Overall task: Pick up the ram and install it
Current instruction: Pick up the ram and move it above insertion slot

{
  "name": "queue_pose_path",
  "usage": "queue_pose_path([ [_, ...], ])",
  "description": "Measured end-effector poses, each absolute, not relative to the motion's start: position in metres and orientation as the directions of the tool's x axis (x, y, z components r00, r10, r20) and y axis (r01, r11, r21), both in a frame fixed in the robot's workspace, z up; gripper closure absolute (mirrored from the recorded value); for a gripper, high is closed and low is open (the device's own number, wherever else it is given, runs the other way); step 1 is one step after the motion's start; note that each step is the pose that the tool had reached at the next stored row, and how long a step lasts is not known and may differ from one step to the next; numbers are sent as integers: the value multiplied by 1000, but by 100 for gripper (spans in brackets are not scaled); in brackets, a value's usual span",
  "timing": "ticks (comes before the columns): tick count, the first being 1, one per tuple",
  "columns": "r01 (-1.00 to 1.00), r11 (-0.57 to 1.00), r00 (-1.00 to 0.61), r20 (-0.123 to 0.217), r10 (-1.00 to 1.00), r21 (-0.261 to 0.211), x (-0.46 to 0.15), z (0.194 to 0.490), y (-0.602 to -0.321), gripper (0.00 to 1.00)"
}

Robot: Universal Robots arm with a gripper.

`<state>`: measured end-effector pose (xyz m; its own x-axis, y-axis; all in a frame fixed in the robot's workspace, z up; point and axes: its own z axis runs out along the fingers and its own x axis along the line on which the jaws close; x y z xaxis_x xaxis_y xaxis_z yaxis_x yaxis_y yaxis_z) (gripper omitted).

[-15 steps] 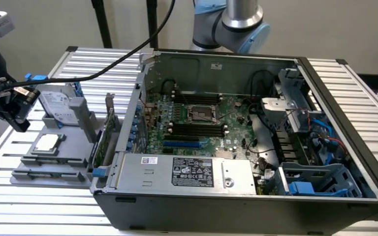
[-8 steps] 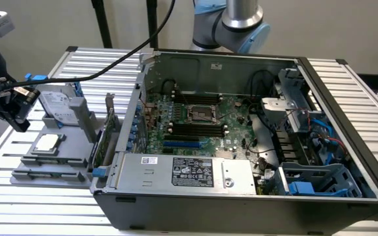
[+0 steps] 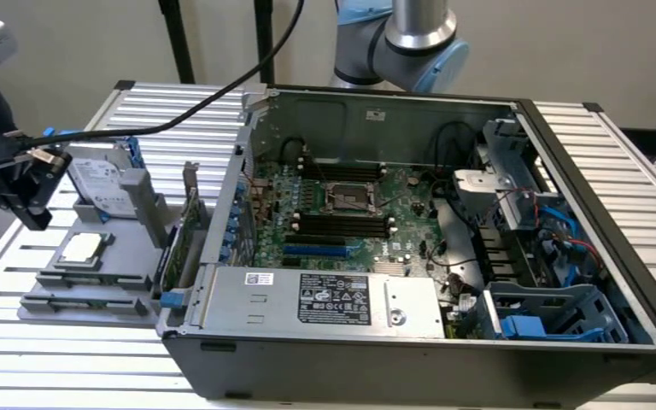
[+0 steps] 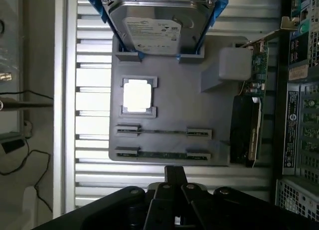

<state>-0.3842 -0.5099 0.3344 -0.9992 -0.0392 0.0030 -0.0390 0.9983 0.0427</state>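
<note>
Gripper [image 3: 23, 192] is closed tight with nothing in it. In the exterior view we see it over the worktop [image 3: 66, 359], at about 9 o'clock from the PC case [image 3: 419, 367] and at about 10 o'clock from the grey parts holder [image 3: 123, 266].

In the wrist view the ram [image 4: 162, 154] shows as a thin green strip in the holder's slot row nearest the gripper [image 4: 175, 176]. It is well below the fingertips. In the exterior view that end of the holder is at 6 o'clock.

Counts:
- ram: 1 confirmed. The second slot row [image 4: 162, 133] shows only a dark line, so we can't tell.
- hard drive [image 4: 152, 28] in blue brackets: 1
- processor chip [image 4: 137, 95]: 1, silver and square
- expansion card [image 4: 249, 135]: 1, standing on edge at the holder's case side
- PC case: 1, side open, motherboard [image 3: 408, 201] exposed

Writing:
- The hard drive has a white label with a logo and print, too small for us to read.
- The power supply [image 3: 317, 299] has a dark label plus a barcode sticker, also unreadable.
</note>
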Motion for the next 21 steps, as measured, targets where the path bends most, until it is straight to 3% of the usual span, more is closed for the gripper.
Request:
queue_pose_path([
  [21, -409, 912, -912, 3, -409, 43, -384, 328, -510, 89],
])
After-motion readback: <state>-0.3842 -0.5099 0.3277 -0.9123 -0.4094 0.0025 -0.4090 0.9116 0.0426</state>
